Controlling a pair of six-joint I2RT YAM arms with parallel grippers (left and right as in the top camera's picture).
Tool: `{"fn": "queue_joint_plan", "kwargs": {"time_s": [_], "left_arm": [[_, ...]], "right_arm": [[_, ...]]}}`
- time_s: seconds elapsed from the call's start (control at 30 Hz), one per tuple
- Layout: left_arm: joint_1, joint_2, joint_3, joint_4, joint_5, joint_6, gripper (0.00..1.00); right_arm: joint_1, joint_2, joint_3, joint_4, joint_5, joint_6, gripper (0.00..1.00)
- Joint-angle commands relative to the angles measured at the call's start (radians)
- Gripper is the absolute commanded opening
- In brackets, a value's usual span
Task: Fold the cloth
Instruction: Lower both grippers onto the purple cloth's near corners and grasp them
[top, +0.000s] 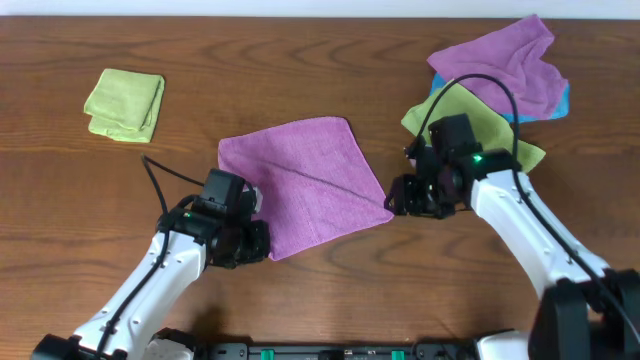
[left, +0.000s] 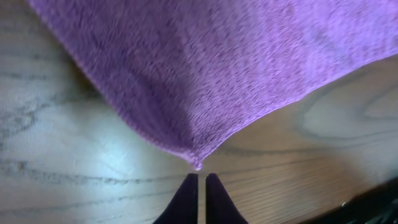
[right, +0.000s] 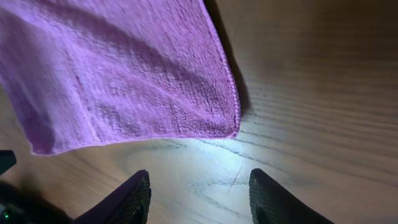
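Note:
The purple-mauve cloth (top: 300, 180) lies spread flat on the table centre, rotated like a diamond. My left gripper (top: 255, 240) is at its near-left corner. In the left wrist view the jaws (left: 199, 177) are shut and empty, their tips just short of the cloth's corner (left: 196, 163). My right gripper (top: 392, 200) is at the cloth's right corner. In the right wrist view the jaws (right: 199, 180) are open and empty over bare wood, just short of the cloth's corner (right: 231, 129).
A folded yellow-green cloth (top: 125, 103) lies at the far left. At the far right a rumpled purple cloth (top: 500, 65) lies over a yellow-green cloth (top: 490, 125) and a blue one (top: 562, 100), close behind my right arm.

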Motion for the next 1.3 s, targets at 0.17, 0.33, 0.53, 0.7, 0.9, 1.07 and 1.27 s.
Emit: {"fn": "queue_joint_plan", "kwargs": {"time_s": [0.17, 0.33, 0.53, 0.7, 0.9, 1.07, 1.27], "left_arm": [[-0.003, -0.005, -0.029, 0.005, -0.043, 0.002, 0.28], [-0.003, -0.002, -0.029, -0.003, -0.029, -0.152, 0.43], [-0.003, -0.002, -0.029, 0.009, 0.036, -0.423, 0.45], [-0.014, 0.002, -0.03, 0.011, -0.023, -0.538, 0.38], [-0.051, 0.033, -0.03, 0.053, -0.078, -0.605, 0.37], [-0.055, 0.081, -0.03, 0.065, -0.092, -0.622, 0.37], [-0.055, 0.122, -0.03, 0.104, -0.074, -0.637, 0.27]], "right_arm": [[-0.007, 0.061, -0.005, 0.01, -0.027, -0.013, 0.54], [-0.007, 0.061, -0.005, 0.013, -0.027, -0.013, 0.51], [-0.007, 0.061, -0.005, 0.012, -0.072, -0.012, 0.47], [-0.007, 0.061, -0.005, 0.012, -0.072, -0.013, 0.47], [-0.007, 0.061, -0.005, 0.013, -0.072, -0.013, 0.47], [-0.007, 0.061, -0.005, 0.015, -0.072, -0.013, 0.47], [-0.007, 0.061, -0.005, 0.022, -0.071, -0.013, 0.47]]}}
